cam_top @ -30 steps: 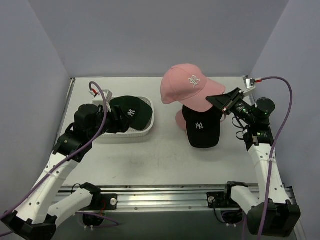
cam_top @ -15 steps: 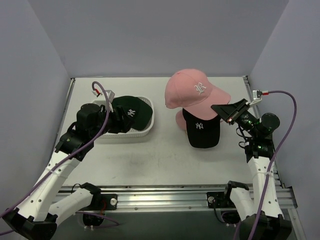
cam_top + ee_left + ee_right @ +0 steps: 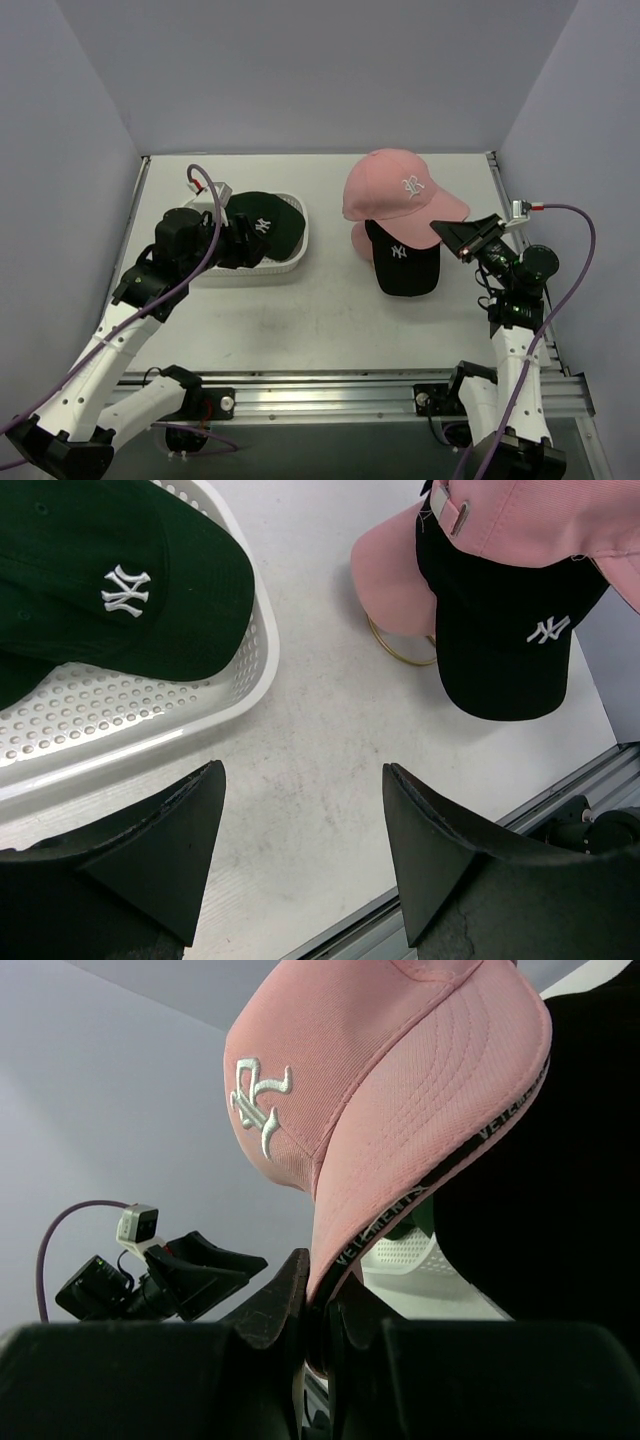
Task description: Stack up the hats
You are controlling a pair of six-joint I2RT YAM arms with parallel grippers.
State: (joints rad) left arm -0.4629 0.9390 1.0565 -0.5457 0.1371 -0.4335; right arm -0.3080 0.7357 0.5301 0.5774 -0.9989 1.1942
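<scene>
My right gripper (image 3: 452, 229) is shut on the brim of a pink hat (image 3: 400, 188), holding it in the air over a black hat (image 3: 403, 258) that sits on another pink hat (image 3: 357, 238). In the right wrist view the pink brim (image 3: 420, 1150) is pinched between the fingers (image 3: 275, 1300). A dark hat (image 3: 262, 222) lies in the white basket (image 3: 290, 262). My left gripper (image 3: 238, 243) is open and empty beside the basket; its view shows the dark hat (image 3: 110, 585), the black hat (image 3: 510, 645) and a pink hat (image 3: 395, 580).
A gold wire ring (image 3: 395, 650) shows under the stacked hats. The white basket (image 3: 120, 720) stands at the left. Grey walls close the back and sides. A metal rail (image 3: 320, 392) runs along the near edge.
My right gripper has carried the pink hat to the right and slightly nearer, over the black hat. The left arm has hardly moved.
</scene>
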